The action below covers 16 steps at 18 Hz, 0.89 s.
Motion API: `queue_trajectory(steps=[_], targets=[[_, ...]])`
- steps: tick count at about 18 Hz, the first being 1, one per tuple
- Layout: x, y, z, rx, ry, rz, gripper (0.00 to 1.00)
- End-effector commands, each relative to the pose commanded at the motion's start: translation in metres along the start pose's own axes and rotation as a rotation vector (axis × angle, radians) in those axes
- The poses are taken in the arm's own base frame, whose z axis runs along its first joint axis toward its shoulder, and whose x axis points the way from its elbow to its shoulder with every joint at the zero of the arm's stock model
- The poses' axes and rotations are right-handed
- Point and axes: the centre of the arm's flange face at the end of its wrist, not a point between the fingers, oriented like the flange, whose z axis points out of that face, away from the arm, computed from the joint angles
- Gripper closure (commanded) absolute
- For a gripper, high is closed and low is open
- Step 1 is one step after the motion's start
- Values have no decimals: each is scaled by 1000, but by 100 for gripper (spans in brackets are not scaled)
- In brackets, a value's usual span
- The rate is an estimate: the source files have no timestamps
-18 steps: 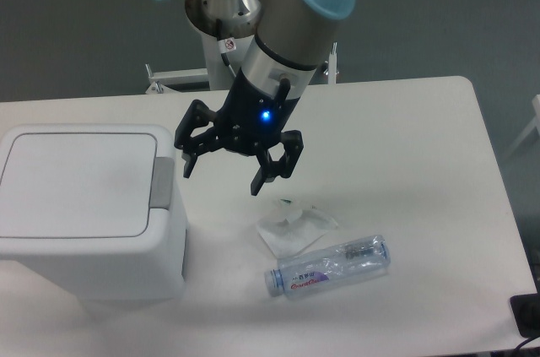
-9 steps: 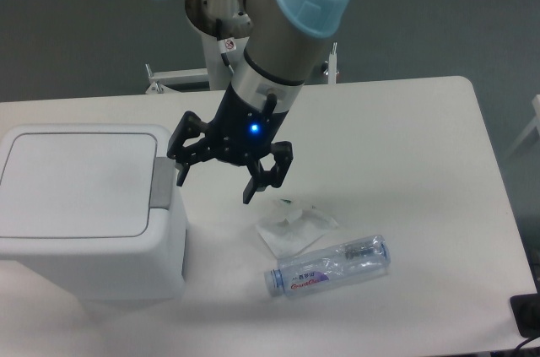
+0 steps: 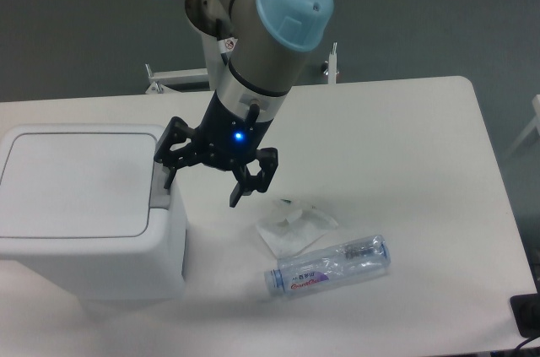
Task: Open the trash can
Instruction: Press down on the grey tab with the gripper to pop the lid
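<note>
White tabletop [image 3: 405, 163] filled most of the view, with a dark grey wall behind it and the arm reaching down from the far side. At the near left sat the trash can [image 3: 93, 239], a large white boxy bin with rounded corners and a flat white lid [image 3: 72, 184] lying level and closed. Its grey push-button tab [image 3: 160, 192] sat at the lid's right edge, partly hidden by the gripper.

As for progress, the opening itself had not been done: the lid was down and nothing showed the tab pressed in. The gripper [image 3: 202, 184] hung over the bin's right edge with its jaws spread wide and holding nothing; its left finger was right at the tab, though contact could not be confirmed from this angle. What remained, by my judgement, was to push down on that tab so the lid would spring up.

To the right of the bin, well apart from it, lay a crumpled clear wrapper [image 3: 291, 229] and a clear bottle [image 3: 331, 266] on its side, neither involved.
</note>
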Motion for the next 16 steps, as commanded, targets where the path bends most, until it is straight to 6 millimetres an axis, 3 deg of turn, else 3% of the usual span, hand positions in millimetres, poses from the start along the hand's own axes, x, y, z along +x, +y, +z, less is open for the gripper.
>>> queue_trajectory(steps=[16], targets=[[-4, -1, 6, -10, -2, -3, 0]])
